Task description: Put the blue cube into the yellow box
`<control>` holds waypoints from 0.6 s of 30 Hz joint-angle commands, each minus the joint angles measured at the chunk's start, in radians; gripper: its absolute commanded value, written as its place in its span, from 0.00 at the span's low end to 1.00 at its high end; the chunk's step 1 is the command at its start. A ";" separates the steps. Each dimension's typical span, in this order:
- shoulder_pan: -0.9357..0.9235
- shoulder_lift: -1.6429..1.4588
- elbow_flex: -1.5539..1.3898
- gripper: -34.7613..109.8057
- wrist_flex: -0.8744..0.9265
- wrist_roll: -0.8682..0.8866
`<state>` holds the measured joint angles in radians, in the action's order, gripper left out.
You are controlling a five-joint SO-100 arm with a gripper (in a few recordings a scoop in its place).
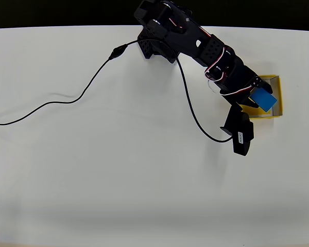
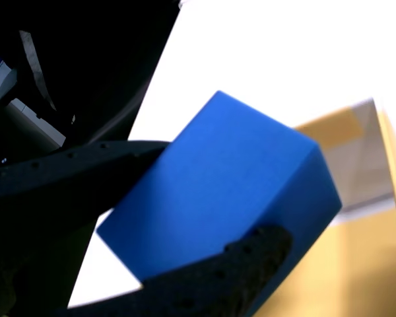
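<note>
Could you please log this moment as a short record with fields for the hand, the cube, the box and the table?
hand: shut on the blue cube, black fingers pressing two opposite sides
blue cube: held tilted, above the box opening in the overhead view
yellow box: open-topped, near the table's right edge in the overhead view, partly covered by the arm
table: white, a black cable lying across it
task state: cube not yet released

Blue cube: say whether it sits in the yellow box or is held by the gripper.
Held. In the wrist view the gripper fingers clamp the blue cube, tilted. Overhead, it sits over the yellow box; whether it touches the floor cannot be told.
</note>
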<state>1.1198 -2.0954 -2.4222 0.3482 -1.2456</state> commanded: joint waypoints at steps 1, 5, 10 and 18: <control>-0.008 -0.051 0.002 0.36 -0.028 0.009; -0.011 -0.037 -0.028 0.41 -0.083 0.026; -0.008 -0.021 -0.058 0.49 -0.150 0.026; -0.040 -0.081 -0.020 0.43 -0.183 -0.037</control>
<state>1.0999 -2.0893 -2.5127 0.1856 -1.2410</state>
